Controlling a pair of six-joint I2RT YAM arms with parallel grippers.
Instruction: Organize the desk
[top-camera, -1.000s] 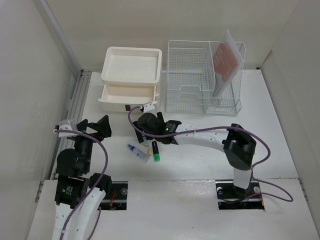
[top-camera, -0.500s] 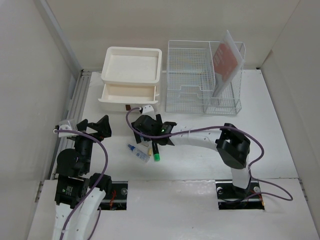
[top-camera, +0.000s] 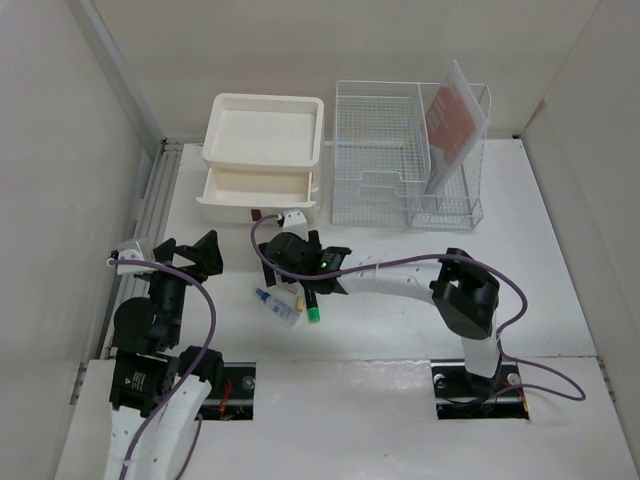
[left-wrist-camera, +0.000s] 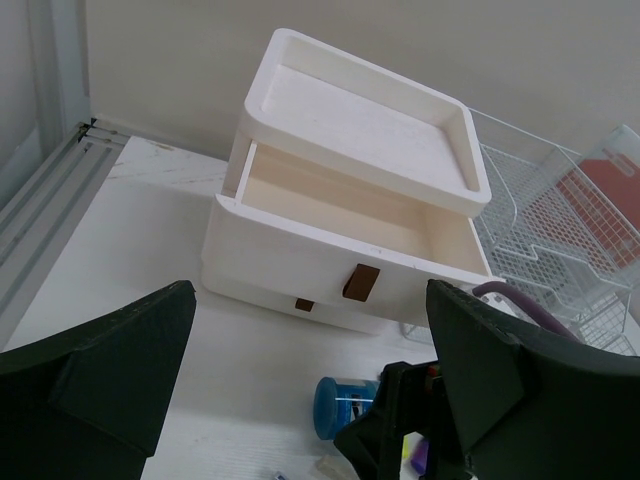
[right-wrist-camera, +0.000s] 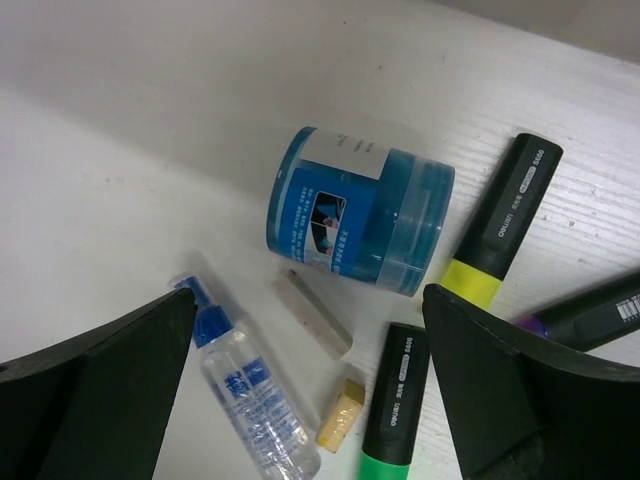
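The white desk (top-camera: 540, 260) carries a small cluster of stationery left of centre. My right gripper (top-camera: 292, 272) hangs open and empty over it. The right wrist view shows, between the spread fingers (right-wrist-camera: 308, 300), a blue jar (right-wrist-camera: 355, 210) on its side, a clear glue bottle (right-wrist-camera: 250, 400) with a blue cap, a green highlighter (right-wrist-camera: 395, 400), a yellow highlighter (right-wrist-camera: 505, 220), a purple marker (right-wrist-camera: 600, 310), a small yellow eraser (right-wrist-camera: 342, 415) and a greyish-beige stick (right-wrist-camera: 315, 315). My left gripper (top-camera: 190, 252) is open and empty, left of the cluster, facing the drawer box.
A cream drawer box (top-camera: 262, 160) with a tray top stands at the back left, its upper drawer (left-wrist-camera: 330, 215) open. A white wire rack (top-camera: 385, 150) holding a red booklet (top-camera: 450, 120) stands at the back right. A grey rail (top-camera: 150, 200) runs along the desk's left edge.
My right arm has shifted a little to the left, bringing the gripper over the stationery cluster. The left arm and the objects have not moved.
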